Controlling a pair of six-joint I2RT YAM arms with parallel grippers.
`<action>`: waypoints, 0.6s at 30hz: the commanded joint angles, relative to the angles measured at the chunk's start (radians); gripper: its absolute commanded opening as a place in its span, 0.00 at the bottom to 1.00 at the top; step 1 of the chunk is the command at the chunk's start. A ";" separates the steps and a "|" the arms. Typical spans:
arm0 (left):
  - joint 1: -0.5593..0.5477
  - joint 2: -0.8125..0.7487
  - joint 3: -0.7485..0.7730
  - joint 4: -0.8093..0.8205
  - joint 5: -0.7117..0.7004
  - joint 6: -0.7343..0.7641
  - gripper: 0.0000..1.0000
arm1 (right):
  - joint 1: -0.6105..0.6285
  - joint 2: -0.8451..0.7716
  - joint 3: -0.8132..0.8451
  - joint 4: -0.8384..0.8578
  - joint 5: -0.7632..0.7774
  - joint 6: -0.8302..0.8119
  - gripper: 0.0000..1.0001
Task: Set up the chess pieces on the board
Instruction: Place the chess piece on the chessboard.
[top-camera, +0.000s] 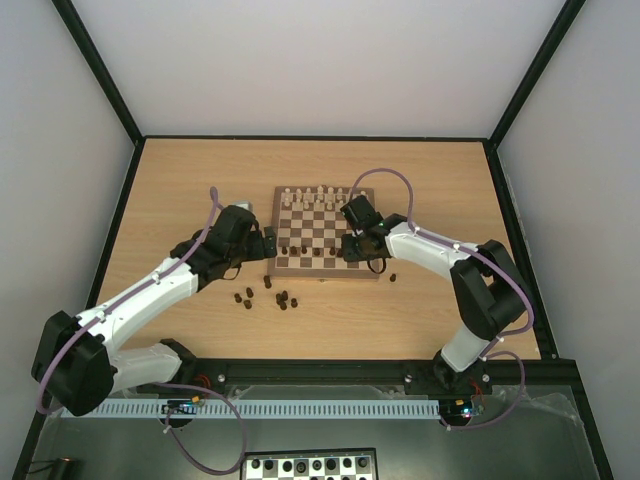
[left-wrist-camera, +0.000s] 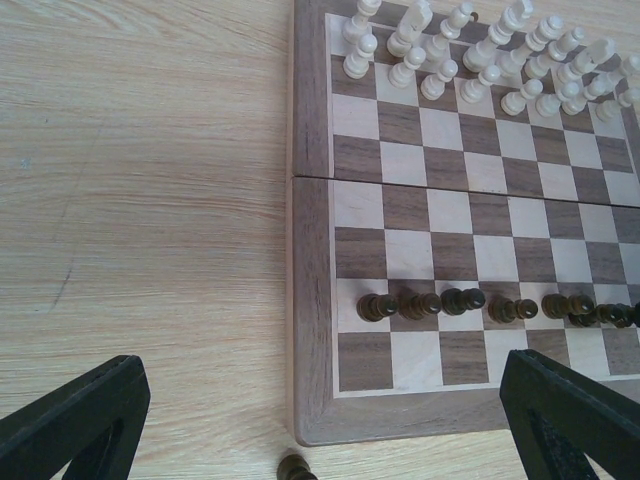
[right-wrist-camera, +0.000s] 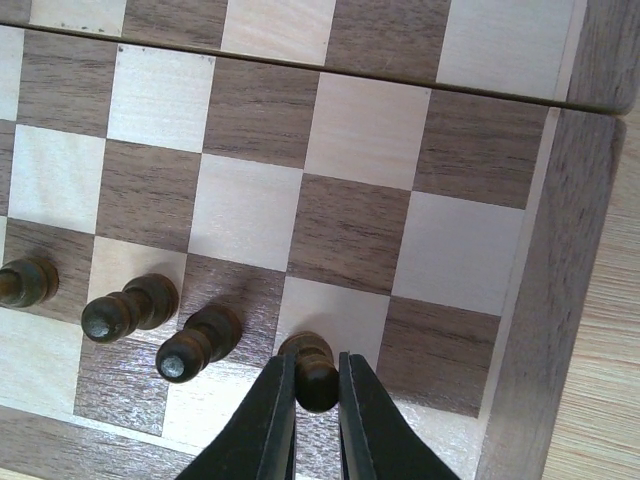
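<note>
Your right gripper (right-wrist-camera: 315, 390) pinches a pawn (right-wrist-camera: 312, 362) near the board (right-wrist-camera: 560, 250) corner; a crooked release could topple the neighbouring pawn (right-wrist-camera: 197, 343). Your left gripper (left-wrist-camera: 320, 400) has its fingers apart.

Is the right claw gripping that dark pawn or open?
Shut on it: the right gripper touches both sides of the dark pawn, no gap visible.

Setting: robotics lab test cell. Wooden table (top-camera: 190, 190) boxed in by plain white panels (top-camera: 320, 60) on black frame struts (top-camera: 99, 70); cabled left arm (top-camera: 150, 290) and right arm (top-camera: 430, 250) bolted to a black rail (top-camera: 320, 372).
</note>
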 joint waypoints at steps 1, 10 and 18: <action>-0.005 0.011 0.022 0.007 -0.015 -0.006 1.00 | 0.007 -0.006 0.024 -0.042 0.022 -0.006 0.09; -0.009 0.014 0.023 0.009 -0.015 -0.007 0.99 | 0.017 -0.006 0.022 -0.045 0.052 -0.006 0.10; -0.009 0.015 0.023 0.009 -0.018 -0.007 1.00 | 0.024 -0.003 0.027 -0.049 0.070 -0.004 0.11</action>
